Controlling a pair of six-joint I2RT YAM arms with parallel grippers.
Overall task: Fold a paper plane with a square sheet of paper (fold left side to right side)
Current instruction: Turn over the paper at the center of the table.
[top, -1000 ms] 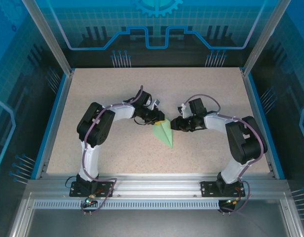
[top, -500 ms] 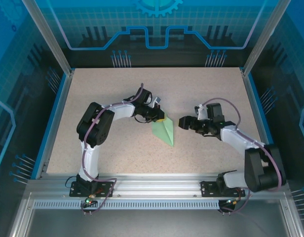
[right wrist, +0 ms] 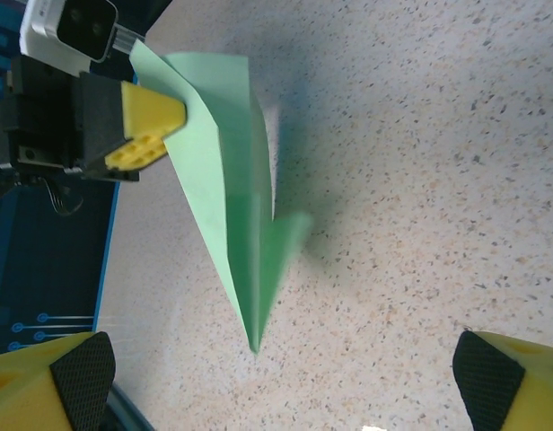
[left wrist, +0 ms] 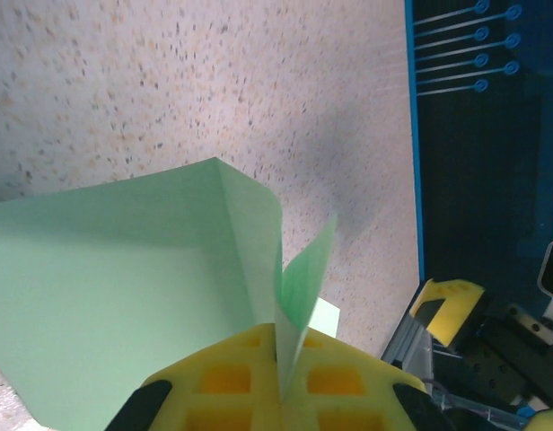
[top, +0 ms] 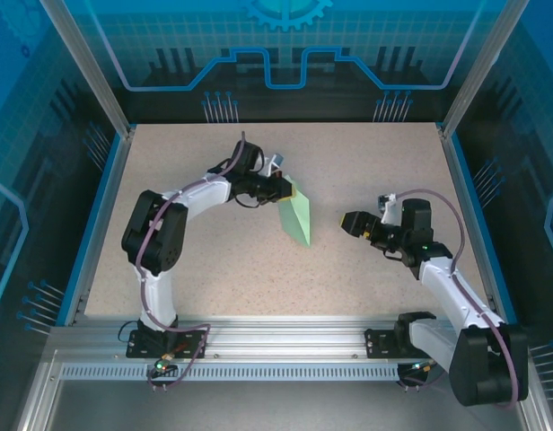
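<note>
Right gripper [top: 348, 222]: nearest item. Jaws spread wide with nothing between them, hanging over the table [top: 375, 171], well apart from the paper on its right side. The right wrist view cuts both fingertips [right wrist: 77, 377] off at the lower corners, so just black pads and a little yellow show.

Paper plane [top: 297, 218]: pale mint dart mid-table, nose toward the near edge, wide tail toward the far side. From the right wrist a shadow lies on the table beside it. One loose flap near the nose is blurred. Cannot tell whether the nose touches the surface.

Left gripper [top: 284, 189]: just beyond, clamped on the plane's tail end. In the left wrist view the yellow fingers [left wrist: 232, 382] are pressed together with a thin paper edge rising from the seam. The frame's bottom edge cuts off both fingers and sheet. Yellow part [left wrist: 447, 310] at the right of that view is too partial to identify.

Against one second back:
- The right gripper then sat against the plane's right side. It has since withdrawn right and up.
- The left gripper has moved toward the far side, taking the tail with it.
- The plane lies farther from the near edge than before
</note>
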